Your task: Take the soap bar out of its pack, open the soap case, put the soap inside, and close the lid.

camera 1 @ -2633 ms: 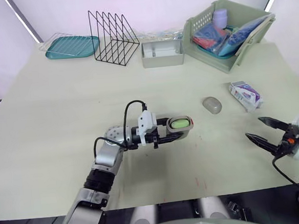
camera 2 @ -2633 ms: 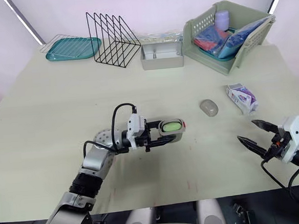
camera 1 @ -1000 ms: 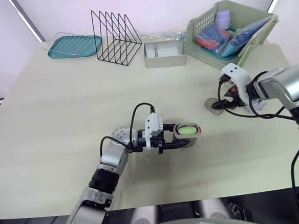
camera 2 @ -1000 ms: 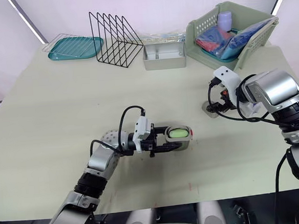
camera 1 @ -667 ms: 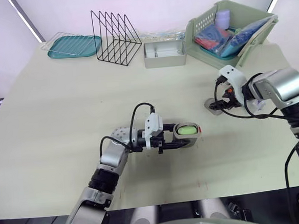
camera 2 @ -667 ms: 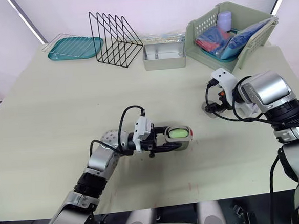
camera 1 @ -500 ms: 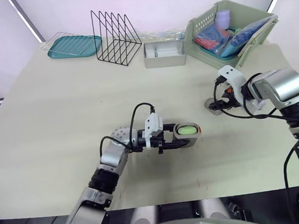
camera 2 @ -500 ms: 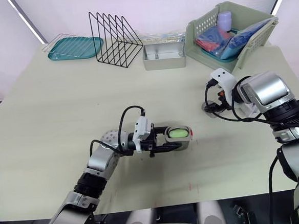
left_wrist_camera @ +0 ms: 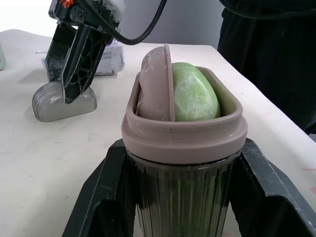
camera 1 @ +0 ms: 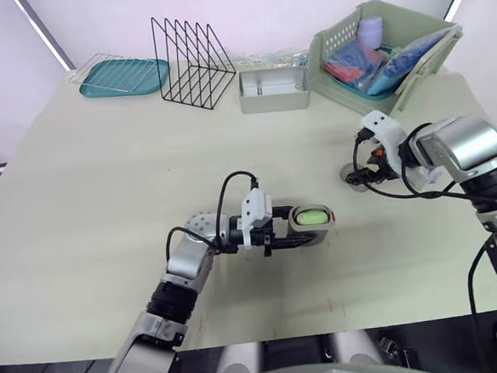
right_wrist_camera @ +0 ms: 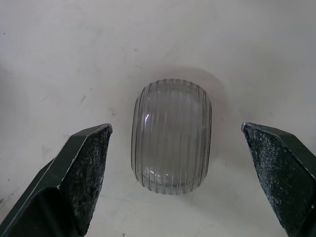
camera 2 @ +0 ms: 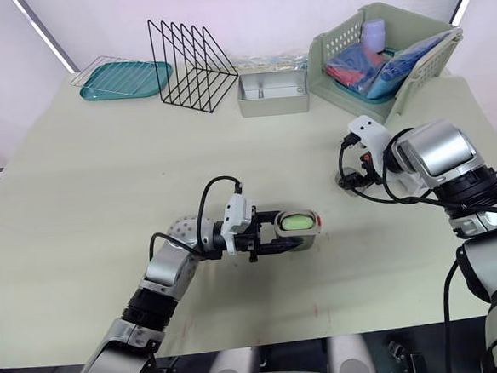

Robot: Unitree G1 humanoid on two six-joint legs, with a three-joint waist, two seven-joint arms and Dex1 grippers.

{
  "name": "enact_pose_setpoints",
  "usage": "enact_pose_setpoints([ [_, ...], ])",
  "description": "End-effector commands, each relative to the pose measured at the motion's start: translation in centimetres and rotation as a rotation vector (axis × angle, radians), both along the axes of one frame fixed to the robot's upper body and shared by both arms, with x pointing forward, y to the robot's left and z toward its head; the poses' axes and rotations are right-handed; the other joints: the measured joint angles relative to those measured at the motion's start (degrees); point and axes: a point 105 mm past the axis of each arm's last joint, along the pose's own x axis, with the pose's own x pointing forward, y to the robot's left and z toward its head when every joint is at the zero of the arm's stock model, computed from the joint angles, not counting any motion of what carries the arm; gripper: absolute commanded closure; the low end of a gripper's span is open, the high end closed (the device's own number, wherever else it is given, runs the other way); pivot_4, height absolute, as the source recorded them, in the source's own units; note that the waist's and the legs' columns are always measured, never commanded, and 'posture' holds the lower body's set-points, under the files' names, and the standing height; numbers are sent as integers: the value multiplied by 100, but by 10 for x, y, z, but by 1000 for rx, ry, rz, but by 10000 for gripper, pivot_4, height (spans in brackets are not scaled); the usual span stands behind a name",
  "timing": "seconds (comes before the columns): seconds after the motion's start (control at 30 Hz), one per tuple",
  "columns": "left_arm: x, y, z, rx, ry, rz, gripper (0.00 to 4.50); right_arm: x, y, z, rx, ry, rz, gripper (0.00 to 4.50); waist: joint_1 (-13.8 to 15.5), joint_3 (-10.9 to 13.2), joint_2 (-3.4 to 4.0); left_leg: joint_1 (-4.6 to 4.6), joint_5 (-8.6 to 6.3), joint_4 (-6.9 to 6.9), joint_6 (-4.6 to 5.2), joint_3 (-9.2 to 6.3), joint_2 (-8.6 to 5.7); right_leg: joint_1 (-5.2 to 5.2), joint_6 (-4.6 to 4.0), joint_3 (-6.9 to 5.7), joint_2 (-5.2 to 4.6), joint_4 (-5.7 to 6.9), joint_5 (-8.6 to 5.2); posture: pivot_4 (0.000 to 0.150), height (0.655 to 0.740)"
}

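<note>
One soap case (left_wrist_camera: 183,148), one green soap (left_wrist_camera: 193,96), one lid (right_wrist_camera: 171,148), one pack (left_wrist_camera: 112,55) and two grippers are on show. In the left eye view the left gripper (camera 1: 296,228) sits at the centre of the frame, clamped on the case, with the soap inside it. The lid lies on the table (camera 1: 105,205) right of centre, uncovered from the case and well apart from it. The right wrist view adds that the lid is ribbed and clear, with the right gripper (right_wrist_camera: 176,129) spread wide to either side. The left wrist view reveals the pack just behind that gripper.
</note>
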Motion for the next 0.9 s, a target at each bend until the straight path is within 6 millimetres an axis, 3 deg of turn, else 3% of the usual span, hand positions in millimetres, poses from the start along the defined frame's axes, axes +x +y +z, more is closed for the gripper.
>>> enact_pose_setpoints([
  [0.03,-5,-1,-5,27,2,-15,26090,-3,3,13,-28,32,46,787,-7,1,2,0,0,-1,0,0,0,0,0,0,0,0,0,1500,7400],
  [0.43,-4,-3,-5,17,6,-2,26090,2,4,15,-84,126,75,787,5,1,4,1,0,-3,0,-2,-2,0,0,-1,-1,-2,0,1500,7400],
  [0.9,-2,-2,-6,23,9,8,26090,17,11,19,-83,106,86,787,-2,1,4,2,0,-3,-1,-3,-2,-2,0,-1,-1,-1,0,1500,7400],
])
